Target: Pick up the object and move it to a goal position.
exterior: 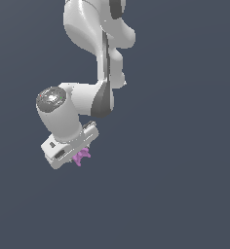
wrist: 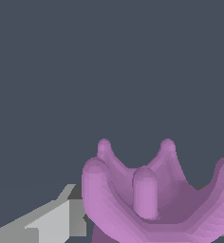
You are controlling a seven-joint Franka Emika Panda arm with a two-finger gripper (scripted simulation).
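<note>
The object (exterior: 81, 156), a small purple-pink piece with curved prongs, is seen at the underside of the white gripper (exterior: 78, 154) in the exterior view, tucked just below the gripper body and partly hidden by it. In the wrist view the object (wrist: 156, 199) is seen close up: several rounded prongs are curled upward from a shallow curved base, and a grey finger (wrist: 52, 220) is seen beside it, apparently touching its lower edge. The second finger is only just visible at the right edge of the wrist view, so the jaw opening cannot be read directly; from the way the piece is kept at the fingertips with nothing visible beneath it, the gripper is judged to be closed on the object. No table or other support is shown in either render, only a uniform dark grey-blue background, so contact with a surface cannot be confirmed or excluded. The arm (exterior: 95, 53) is seen bent, with the wrist angled down toward the exterior view's left. The pick is judged to be done and the carry to the goal to be in hand. No goal marker is visible in these pictures, so the remaining travel cannot be estimated. For the next move, a steady grip and a smooth translation are called for, since the hold on so small and irregular a piece is likely to be slight.
</note>
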